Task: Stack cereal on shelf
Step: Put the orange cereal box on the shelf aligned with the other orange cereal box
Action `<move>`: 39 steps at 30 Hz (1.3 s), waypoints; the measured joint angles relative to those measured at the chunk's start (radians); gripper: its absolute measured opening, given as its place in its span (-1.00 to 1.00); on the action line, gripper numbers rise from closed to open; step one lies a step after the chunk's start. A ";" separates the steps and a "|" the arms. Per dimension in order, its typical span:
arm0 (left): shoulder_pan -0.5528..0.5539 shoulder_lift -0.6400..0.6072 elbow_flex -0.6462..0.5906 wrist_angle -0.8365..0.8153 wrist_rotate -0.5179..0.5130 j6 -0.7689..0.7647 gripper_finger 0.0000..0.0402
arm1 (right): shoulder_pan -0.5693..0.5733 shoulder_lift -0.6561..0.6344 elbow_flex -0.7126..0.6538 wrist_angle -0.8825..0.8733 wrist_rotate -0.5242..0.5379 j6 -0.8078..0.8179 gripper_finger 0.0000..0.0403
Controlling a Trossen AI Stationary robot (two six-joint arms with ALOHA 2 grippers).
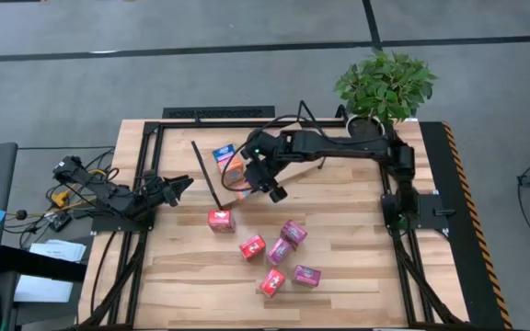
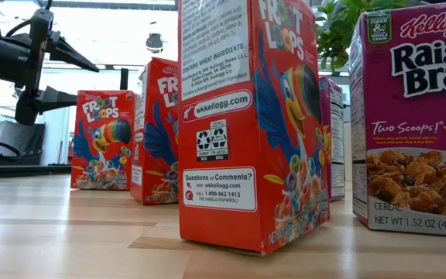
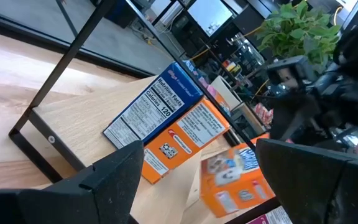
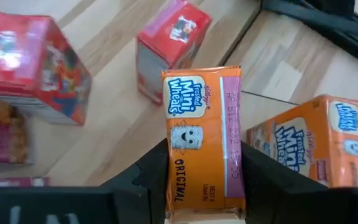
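Note:
The shelf (image 3: 86, 93) is a light plywood board with a black rod frame (image 1: 208, 175). A blue cereal box (image 3: 154, 106) and an orange one (image 3: 188, 134) stand upright on it side by side. My right gripper (image 1: 274, 191) is beside them, shut on another orange Mini-Wheats box (image 4: 204, 137). My left gripper (image 1: 180, 188) is open and empty at the shelf's left end. Several red and magenta boxes (image 1: 274, 257) stand or lie on the table nearer the front. My right gripper pinches the orange box between its two fingers, one on each long side face (image 4: 174, 171), near the box's end closest to the wrist. The fingers (image 4: 145, 177) lie along the box. The box looks lifted clear, next to the orange box (image 4: 316, 143) on the shelf.
A potted plant (image 1: 385, 87) stands at the far right corner. A red box (image 1: 220, 220) stands just in front of the shelf. In the low view, Froot Loops boxes (image 2: 246, 116) and a Raisin Bran box (image 2: 413, 124) stand close to the front edge.

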 joint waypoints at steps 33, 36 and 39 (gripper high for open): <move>0.000 0.000 0.000 -0.016 -0.008 0.000 0.50 | -0.026 0.051 0.000 0.077 0.002 0.028 -0.11; 0.000 0.000 0.000 -0.016 -0.008 0.000 0.50 | -0.028 0.052 0.000 0.079 0.002 0.028 -0.11; 0.000 0.000 0.000 -0.016 -0.010 0.000 0.50 | -0.029 0.051 0.000 0.083 0.002 0.029 -0.08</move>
